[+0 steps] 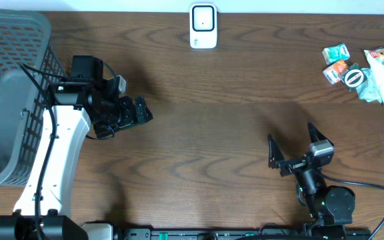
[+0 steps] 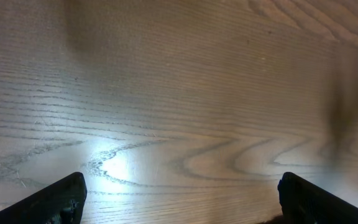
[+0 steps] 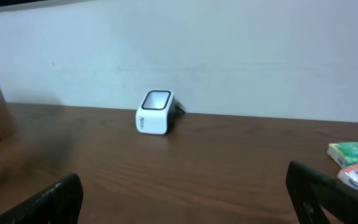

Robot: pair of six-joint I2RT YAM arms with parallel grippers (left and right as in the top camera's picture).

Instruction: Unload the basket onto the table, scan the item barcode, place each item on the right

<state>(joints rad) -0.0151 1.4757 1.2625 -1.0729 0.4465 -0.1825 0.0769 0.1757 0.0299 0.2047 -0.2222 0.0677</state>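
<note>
While left gripper (image 1: pixel 141 112) and right gripper (image 1: pixel 291 133) gape empty, scanner (image 1: pixel 203 25), packets (image 1: pixel 369 70) — print unreadable

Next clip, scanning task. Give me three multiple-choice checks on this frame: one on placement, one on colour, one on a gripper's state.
1. Where does the white scanner stand? A) near edge B) far edge, centre C) far right corner
2. What colour is the basket? A) grey B) red C) yellow
3. How is the right gripper? A) shut on the scanner B) shut, empty C) open, empty
1 B: it sits mid-table by the far edge. 2 A: its mesh is grey. 3 C: its jaws stand apart, nothing between.
</note>
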